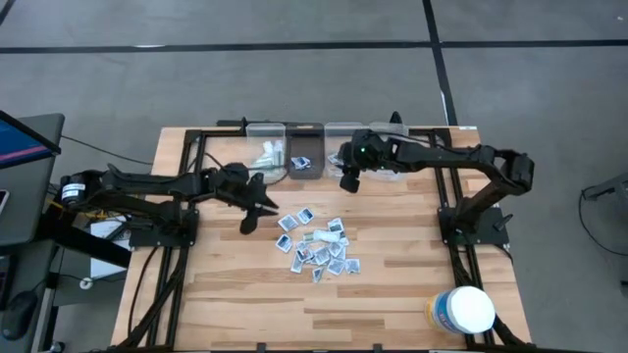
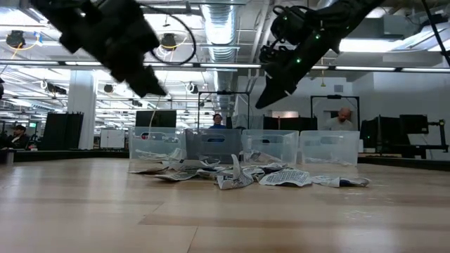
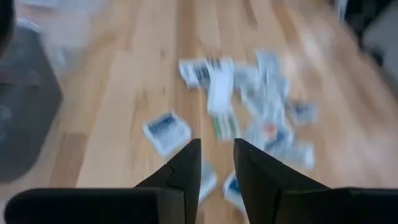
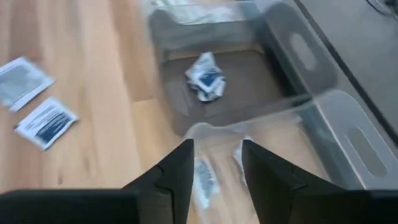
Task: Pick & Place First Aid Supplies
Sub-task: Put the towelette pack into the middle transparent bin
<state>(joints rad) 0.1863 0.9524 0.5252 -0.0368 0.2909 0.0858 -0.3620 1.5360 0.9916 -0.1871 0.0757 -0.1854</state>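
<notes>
The first aid supplies (image 1: pixel 319 245), small white packets with blue print, lie flat in a loose pile mid-table; the same pile (image 3: pixel 249 106) shows in the left wrist view. My left gripper (image 1: pixel 260 218) hovers open above the table just left of the pile, its fingers (image 3: pixel 186 165) empty. My right gripper (image 1: pixel 348 184) hangs open in the air at the near side of the clear bins (image 1: pixel 304 157) at the far edge, nothing between its fingers (image 4: pixel 180 168). A few packets lie heaped in a bin, and others (image 4: pixel 204 177) lie in the bin beside it.
A row of several clear bins (image 2: pixel 242 147) stands along the far edge; the leftmost (image 1: pixel 267 152) holds pale packets. A large white round tub (image 1: pixel 461 312) stands at the near right corner. Bare wood (image 1: pixel 392 284) lies near and right of the pile.
</notes>
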